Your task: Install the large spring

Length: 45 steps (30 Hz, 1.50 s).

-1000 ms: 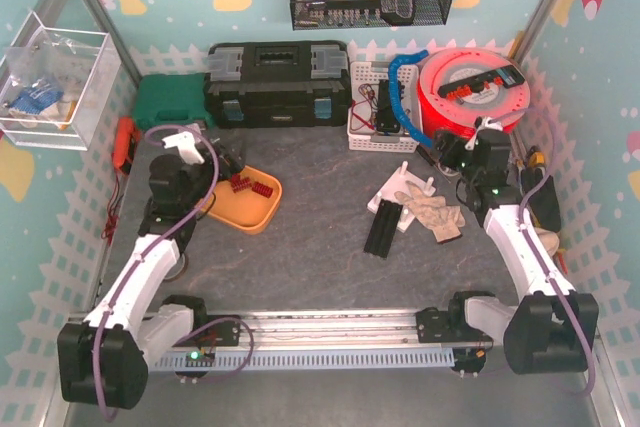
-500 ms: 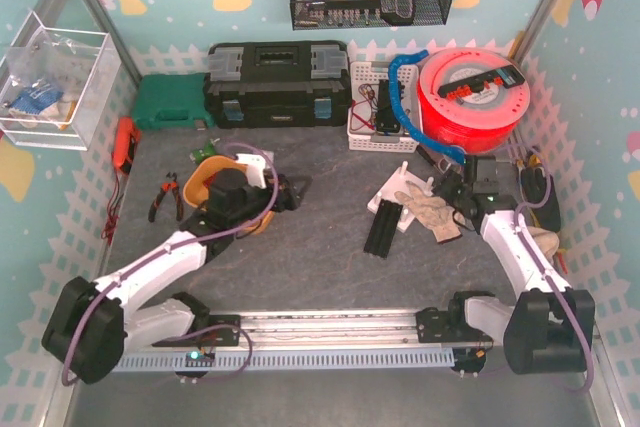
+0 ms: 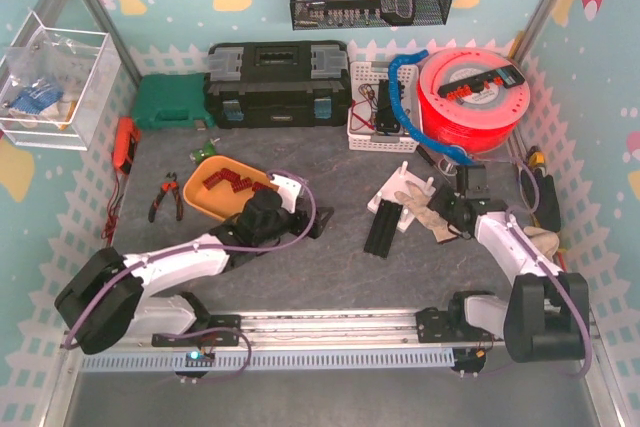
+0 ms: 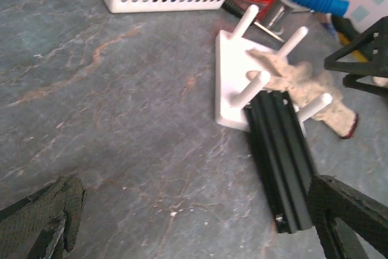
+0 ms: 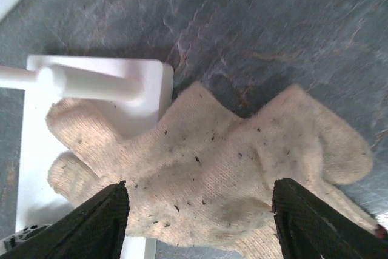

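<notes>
Several red springs (image 3: 222, 178) lie in the orange tray (image 3: 192, 197) at mid-left; I cannot tell which one is the large one. My left gripper (image 3: 318, 225) is open and empty, low over the table just right of the tray and left of the black extrusion (image 3: 383, 229). In the left wrist view the gripper (image 4: 200, 232) faces the extrusion (image 4: 282, 150) and the white peg board (image 4: 233, 71). My right gripper (image 3: 447, 215) is open, its fingers straddling the beige glove (image 5: 212, 174), which lies partly on the peg board (image 5: 91, 68).
Pliers (image 3: 163, 195) lie left of the tray. A black toolbox (image 3: 277, 82), a green case (image 3: 170, 102), a white basket (image 3: 378, 112) and a red reel (image 3: 470, 97) line the back. A metal rail (image 3: 330, 327) runs along the near edge.
My left arm has swung right and forward from the tray to the table's middle, uncovering the tray. My right gripper has come down and toward the near edge, over the glove.
</notes>
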Motion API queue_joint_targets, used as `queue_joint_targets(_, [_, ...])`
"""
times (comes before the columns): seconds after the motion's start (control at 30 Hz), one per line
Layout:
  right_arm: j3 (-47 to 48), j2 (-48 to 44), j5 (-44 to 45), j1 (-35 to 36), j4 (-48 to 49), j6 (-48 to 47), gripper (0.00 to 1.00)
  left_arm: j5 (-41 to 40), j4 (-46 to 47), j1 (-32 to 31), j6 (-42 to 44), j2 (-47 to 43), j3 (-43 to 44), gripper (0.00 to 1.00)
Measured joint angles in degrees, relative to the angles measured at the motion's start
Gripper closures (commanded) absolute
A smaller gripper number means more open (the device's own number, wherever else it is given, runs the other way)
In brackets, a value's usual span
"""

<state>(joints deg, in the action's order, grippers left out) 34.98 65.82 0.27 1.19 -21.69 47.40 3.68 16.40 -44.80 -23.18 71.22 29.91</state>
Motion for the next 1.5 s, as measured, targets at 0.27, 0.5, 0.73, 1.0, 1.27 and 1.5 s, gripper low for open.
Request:
queue_joint_targets(0.27, [-3.6, 4.4, -2.3, 0.8, 5.2, 0.5, 0.35, -5.6, 0.5, -0.3, 4.0, 0.2, -0.6, 0.01])
queue_joint_targets(0.5, [-4.5, 6.4, -1.8, 0.8, 7.8, 0.0, 0.45, -7.3, 1.2, -0.3, 4.6, -3.0, -1.8, 0.01])
queue_joint_targets(0.73, [-5.2, 6.1, 0.4, 0.8, 9.0, 0.0, 0.70, -8.5, 1.5, -0.3, 4.7, -3.3, -2.0, 0.01])
queue_joint_targets(1.0, [-6.6, 3.3, 5.4, 0.8, 8.6, 1.6, 1.00, -10.3, 1.6, -0.3, 5.0, -3.3, -2.3, 0.01])
queue_joint_targets(1.27, [-7.1, -2.4, 16.4, 0.7, 5.2, 4.1, 1.00, -11.8, 1.9, -0.3, 5.2, -3.3, -2.9, 0.01])
queue_joint_targets(1.5, [-6.9, -3.5, 26.4, -1.9, 0.0, 9.8, 1.00, -11.8, 1.9, -0.3, 5.4, -3.3, -2.9, 0.01])
